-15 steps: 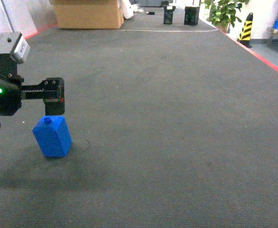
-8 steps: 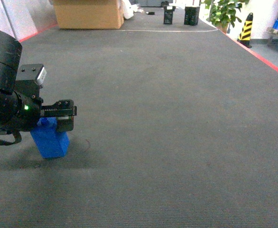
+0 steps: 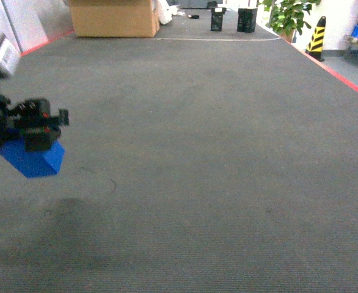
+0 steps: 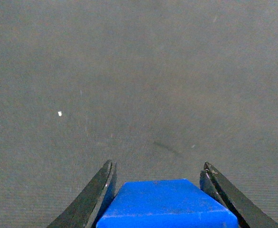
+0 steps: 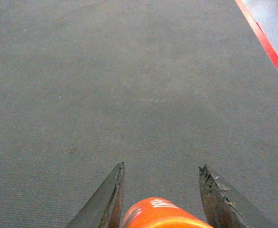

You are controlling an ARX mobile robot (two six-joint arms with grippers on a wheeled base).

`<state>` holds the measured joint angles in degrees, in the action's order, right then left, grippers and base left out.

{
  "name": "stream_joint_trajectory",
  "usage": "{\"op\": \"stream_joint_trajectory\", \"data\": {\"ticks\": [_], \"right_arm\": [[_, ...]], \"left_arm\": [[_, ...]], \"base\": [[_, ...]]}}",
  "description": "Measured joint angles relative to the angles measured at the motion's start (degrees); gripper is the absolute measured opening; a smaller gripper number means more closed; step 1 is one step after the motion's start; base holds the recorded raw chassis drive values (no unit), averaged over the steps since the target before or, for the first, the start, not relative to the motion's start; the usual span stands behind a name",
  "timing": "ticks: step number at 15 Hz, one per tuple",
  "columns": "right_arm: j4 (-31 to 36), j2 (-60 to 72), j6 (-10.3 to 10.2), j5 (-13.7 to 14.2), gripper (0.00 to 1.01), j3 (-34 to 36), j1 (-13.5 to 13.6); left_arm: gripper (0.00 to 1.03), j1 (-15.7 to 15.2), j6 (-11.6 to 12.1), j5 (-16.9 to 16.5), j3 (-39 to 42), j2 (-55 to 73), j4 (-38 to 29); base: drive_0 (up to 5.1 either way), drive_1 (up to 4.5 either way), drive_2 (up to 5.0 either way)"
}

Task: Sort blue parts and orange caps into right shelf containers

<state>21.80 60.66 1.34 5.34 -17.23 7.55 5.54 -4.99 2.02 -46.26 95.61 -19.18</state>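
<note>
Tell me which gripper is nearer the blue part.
Left. The left gripper is shut on the blue part, lifted off the floor in the head view. The right gripper holds an orange cap, with no blue part in its view.

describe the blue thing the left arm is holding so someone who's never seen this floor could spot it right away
On the dark grey carpeted floor, look to the far left edge of the head view, at the black left tool. Clamped in it, lifted clear of the carpet and tilted, is a small solid-blue rectangular plastic block, the only blue object nearby.
</note>
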Motion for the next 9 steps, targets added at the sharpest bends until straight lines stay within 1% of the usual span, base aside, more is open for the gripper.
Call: {"op": "stream_joint_trajectory", "data": {"ticks": [1,2,3,4,5,6,7,9], "right_arm": [[0.00,0.00,0.00,0.00,0.42,0.00,0.00],[-0.02,0.00,0.00,0.00,0.42,0.00,0.00],[-0.02,0.00,0.00,0.00,0.42,0.00,0.00],[-0.02,0.00,0.00,-0.02,0.42,0.00,0.00],[-0.02,0.00,0.00,0.00,0.42,0.00,0.00],[-0.02,0.00,0.00,0.00,0.42,0.00,0.00],[-0.02,0.00,0.00,0.00,0.42,0.00,0.00],[0.02,0.00,0.00,-0.09,0.42,0.00,0.09]], "left_arm": [[0.45,0.07,0.31,-0.09,0.72,-1.03,-0.81],[0.45,0.61,1.22,0.17,4.68,-6.64,-5.11],[0.45,1.62,3.10,1.92,9.40,-12.50,-10.47],[0.45,2.89,5.99,4.39,15.08,-18.43,-16.66],[0.45,3.85,8.76,6.49,23.82,-27.06,-23.41],[0.45,4.00,9.79,7.91,29.55,-32.52,-25.70],[0.45,3.87,10.21,8.76,33.03,-35.43,-25.55],[0.45,3.50,11.04,9.03,33.75,-34.53,-25.33]], "base": [[0.0,0.00,0.0],[0.0,0.00,0.0],[0.0,0.00,0.0],[0.0,0.00,0.0],[0.0,0.00,0.0],[0.0,0.00,0.0],[0.0,0.00,0.0],[0.0,0.00,0.0]]}}
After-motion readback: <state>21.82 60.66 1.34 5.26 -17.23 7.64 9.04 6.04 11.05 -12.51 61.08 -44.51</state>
